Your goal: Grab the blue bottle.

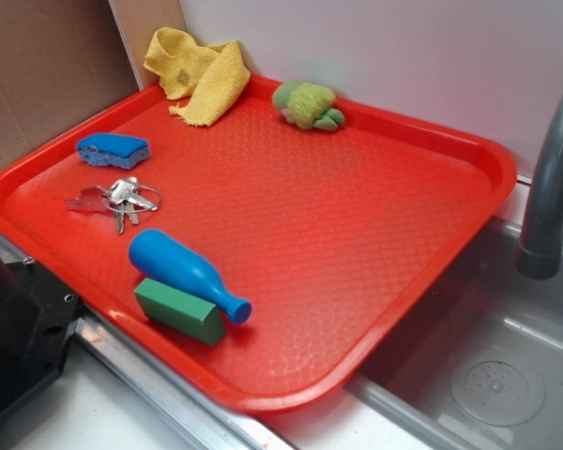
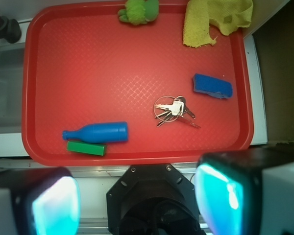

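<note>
The blue bottle (image 1: 183,272) (image 2: 98,132) lies on its side near the front edge of the red tray (image 1: 469,159) (image 2: 32,73). Its neck points toward the sink side. It rests against a green block (image 1: 180,311) (image 2: 86,148). In the wrist view my gripper (image 2: 142,196) hangs high above the robot base (image 2: 152,196), outside the tray's front rim and well away from the bottle. Its two fingers (image 2: 54,205) stand wide apart with nothing between them. In the exterior view the gripper is out of frame.
Also on the tray are a flat blue sponge (image 1: 113,150) (image 2: 212,86), a bunch of keys (image 1: 122,198) (image 2: 174,110), a yellow cloth (image 1: 199,73) (image 2: 215,19) and a green plush toy (image 1: 307,105) (image 2: 138,11). A grey sink (image 1: 497,375) with a faucet (image 1: 549,187) adjoins the tray.
</note>
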Tool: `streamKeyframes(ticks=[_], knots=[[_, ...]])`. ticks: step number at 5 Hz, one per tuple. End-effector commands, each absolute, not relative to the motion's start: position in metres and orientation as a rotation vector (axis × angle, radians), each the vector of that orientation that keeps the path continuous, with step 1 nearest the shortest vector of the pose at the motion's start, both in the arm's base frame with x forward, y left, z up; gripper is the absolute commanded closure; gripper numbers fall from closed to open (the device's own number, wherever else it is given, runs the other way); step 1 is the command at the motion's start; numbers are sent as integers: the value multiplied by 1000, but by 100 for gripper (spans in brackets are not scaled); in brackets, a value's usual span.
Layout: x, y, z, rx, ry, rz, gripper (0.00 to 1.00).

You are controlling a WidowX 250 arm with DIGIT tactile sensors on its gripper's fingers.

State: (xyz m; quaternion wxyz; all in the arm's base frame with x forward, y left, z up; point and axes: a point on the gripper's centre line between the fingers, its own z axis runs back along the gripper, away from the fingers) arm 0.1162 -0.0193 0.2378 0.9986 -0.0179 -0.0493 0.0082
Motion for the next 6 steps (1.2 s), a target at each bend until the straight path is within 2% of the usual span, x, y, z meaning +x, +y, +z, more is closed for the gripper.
streamKeyframes(ticks=[1,2,3,4,5,6], knots=[[116,-19,238,-36,-99,16,0],[144,-40,197,28,-76,-202,0],[150,-54,160,59,-92,-452,0],[156,-56,129,116,-60,-691,0],[159,-52,107,137,-48,-814,0],[161,-47,88,136,59,-942,0]])
